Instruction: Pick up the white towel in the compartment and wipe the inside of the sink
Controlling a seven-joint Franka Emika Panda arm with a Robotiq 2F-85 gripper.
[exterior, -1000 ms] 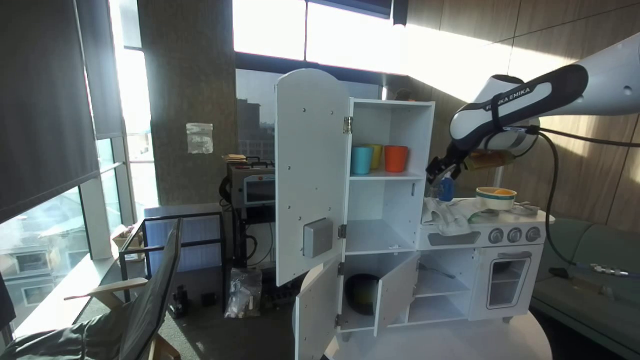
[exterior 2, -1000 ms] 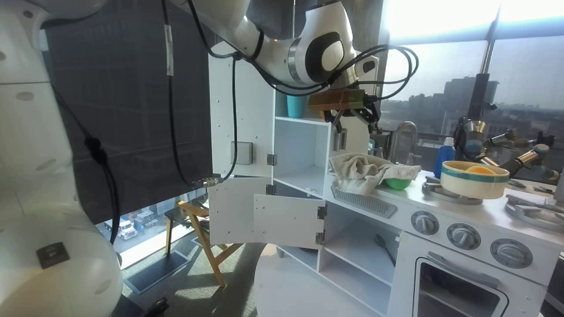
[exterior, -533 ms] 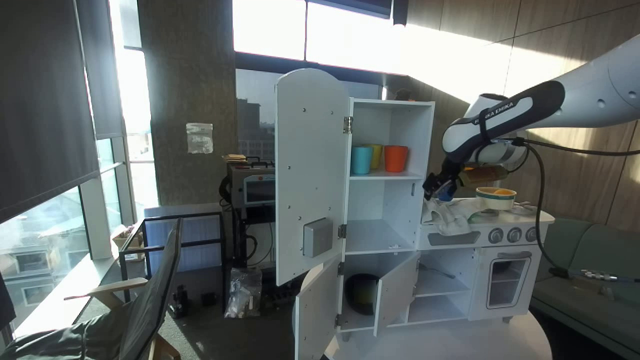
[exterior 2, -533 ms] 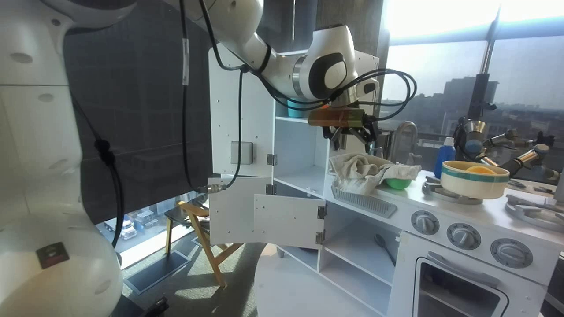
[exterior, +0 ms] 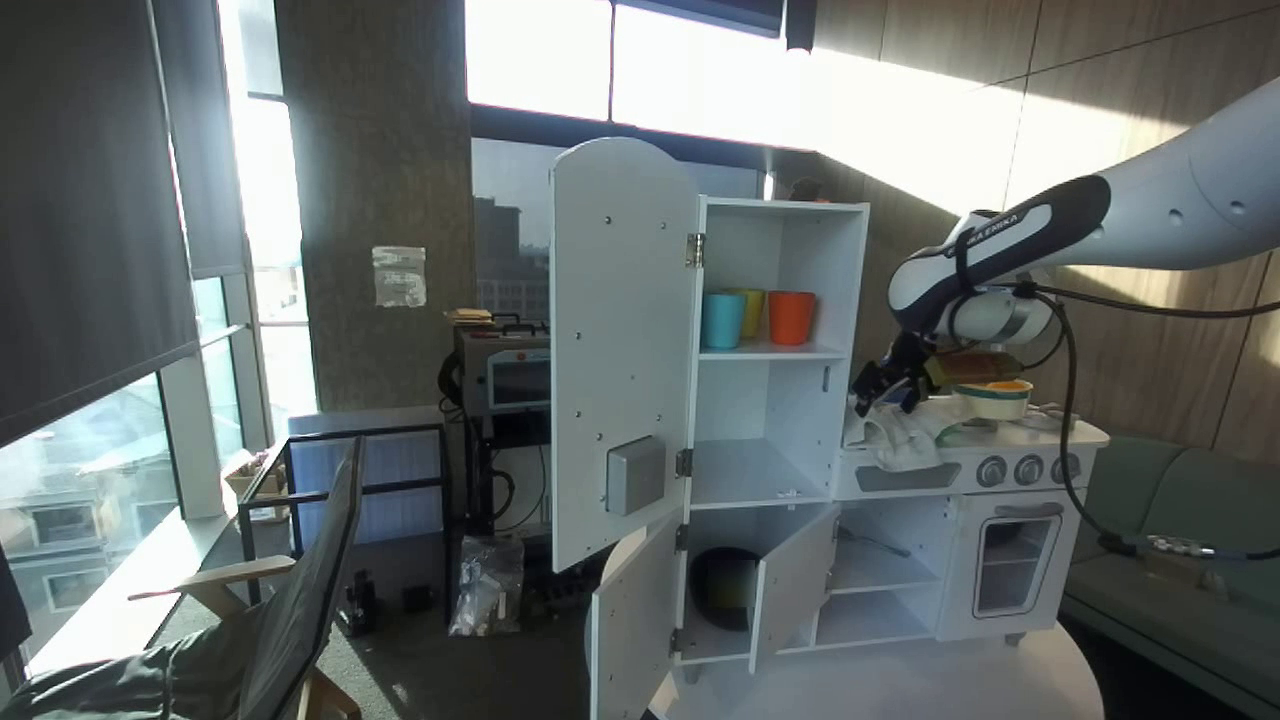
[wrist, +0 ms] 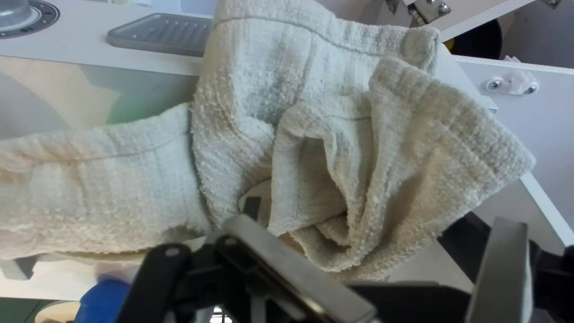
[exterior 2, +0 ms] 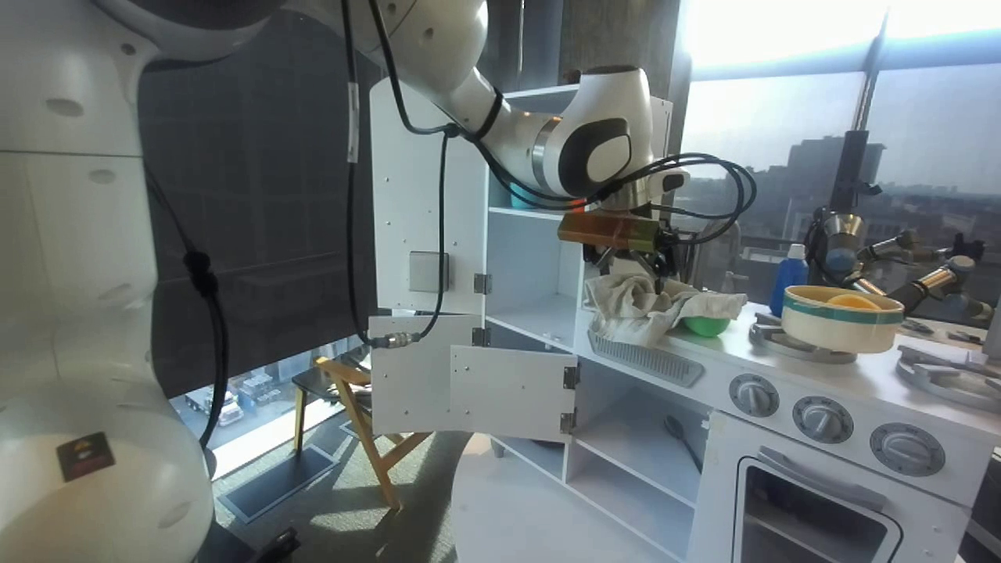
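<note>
The white towel [exterior: 905,440] lies bunched on the counter of the toy kitchen and hangs over its front edge; it also shows in an exterior view [exterior 2: 637,309]. In the wrist view the folded towel [wrist: 287,85] fills the middle. My gripper [wrist: 374,224] is open, its fingers wide apart with the towel's near folds beyond and between them. In both exterior views the gripper [exterior: 888,398] [exterior 2: 630,274] is just above the towel; whether it touches is unclear. The sink basin is hidden under the towel; the faucet [exterior 2: 723,234] stands behind, partly covered by cables.
A green bowl [exterior 2: 706,325] sits under the towel's edge. A cream pot [exterior 2: 841,332] stands on the stove, with a blue bottle [exterior 2: 790,277] behind it. The tall cabinet [exterior: 765,465] stands beside the counter, its door [exterior: 625,330] open, with several cups [exterior: 791,318] inside.
The arm has come down, bringing the gripper from well above the counter to just over the towel. The gripper stays open. The towel has not visibly moved.
</note>
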